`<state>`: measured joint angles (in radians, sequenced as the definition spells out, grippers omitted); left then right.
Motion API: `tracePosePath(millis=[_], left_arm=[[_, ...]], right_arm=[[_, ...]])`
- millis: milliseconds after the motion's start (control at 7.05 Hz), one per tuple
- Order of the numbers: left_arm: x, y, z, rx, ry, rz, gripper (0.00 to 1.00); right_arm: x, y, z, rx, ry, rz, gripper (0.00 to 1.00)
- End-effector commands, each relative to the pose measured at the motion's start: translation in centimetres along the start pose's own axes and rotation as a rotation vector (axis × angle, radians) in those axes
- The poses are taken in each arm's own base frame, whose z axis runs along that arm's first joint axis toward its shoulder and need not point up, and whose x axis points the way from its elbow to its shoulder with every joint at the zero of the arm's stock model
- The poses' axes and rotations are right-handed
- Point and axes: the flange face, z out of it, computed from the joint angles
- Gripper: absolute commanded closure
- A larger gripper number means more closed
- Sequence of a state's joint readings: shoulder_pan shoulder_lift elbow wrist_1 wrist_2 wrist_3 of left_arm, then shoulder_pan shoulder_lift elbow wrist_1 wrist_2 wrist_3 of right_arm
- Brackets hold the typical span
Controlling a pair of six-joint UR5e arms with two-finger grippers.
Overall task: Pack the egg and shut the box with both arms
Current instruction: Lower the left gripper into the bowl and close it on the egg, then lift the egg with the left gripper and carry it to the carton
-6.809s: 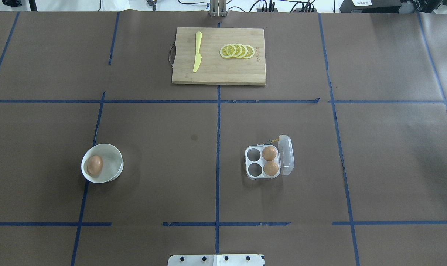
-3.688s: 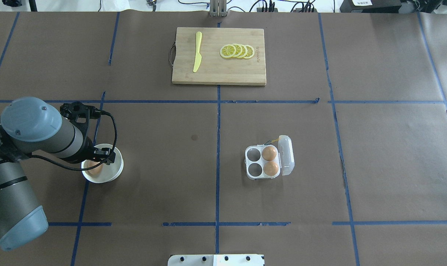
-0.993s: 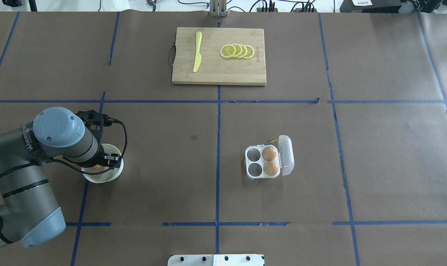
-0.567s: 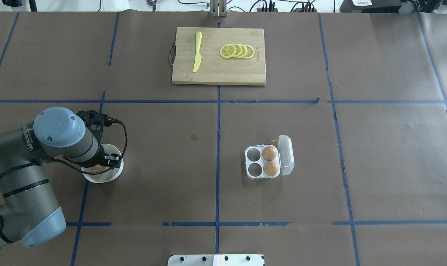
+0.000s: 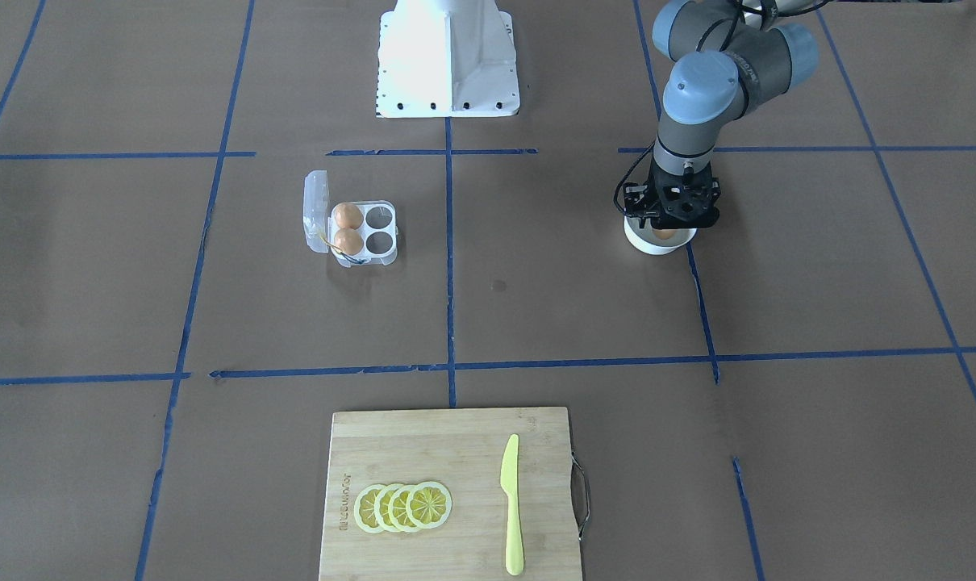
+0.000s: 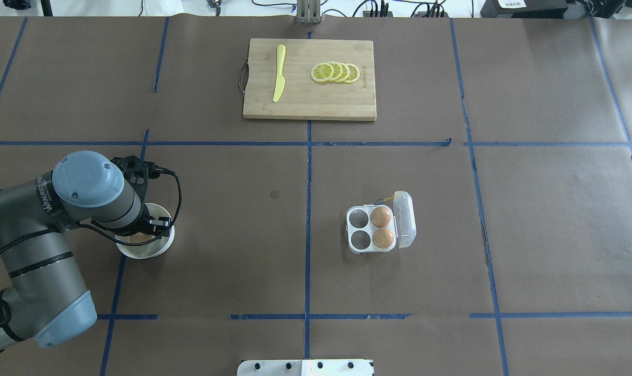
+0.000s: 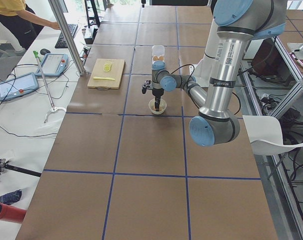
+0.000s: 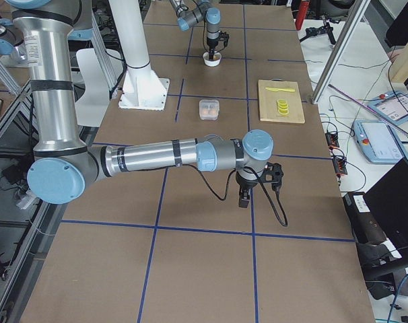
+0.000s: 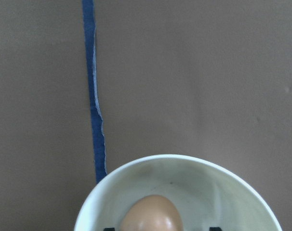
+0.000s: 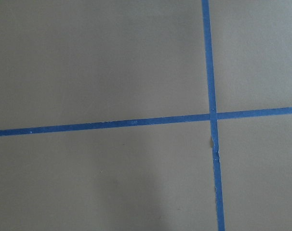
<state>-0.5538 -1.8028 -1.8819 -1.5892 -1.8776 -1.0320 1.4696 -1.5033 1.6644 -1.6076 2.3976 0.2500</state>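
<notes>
Brown paper covered the table, crossed by a grid of blue tape lines. A white side desk stood beside it, past a slanted metal post, under even light

The egg sits in the bowl, seemingly beneath the left hand, the box well apart.

"WAND…" on left arm, board stamp illegible
</notes>
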Motion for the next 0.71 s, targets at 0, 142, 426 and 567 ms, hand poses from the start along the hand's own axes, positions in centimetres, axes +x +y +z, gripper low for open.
tracePosePath(millis=[0,142,426,567], left_arm=[[-0.01,0.01,0.00,0.000,0.000,0.001,0.72],[0.01,0.02,-0.07,0.001,0.001,0.002,0.94],[-0.01,-0.05,-0.41,0.005,0.005,0.002,1.00],[0.07,-0.05,-0.79,0.005,0.007,0.003,1.00]], right_arm=[[0.00,0.00,0.00,0.000,0.000,0.000,0.00],[0.00,0.00,0.00,0.000,0.000,0.000,0.00],[-0.01,0.00,0.00,0.000,-0.001,0.000,0.00],[-0.11,0.01,-0.10,0.002,-0.001,-0.002,0.00]])
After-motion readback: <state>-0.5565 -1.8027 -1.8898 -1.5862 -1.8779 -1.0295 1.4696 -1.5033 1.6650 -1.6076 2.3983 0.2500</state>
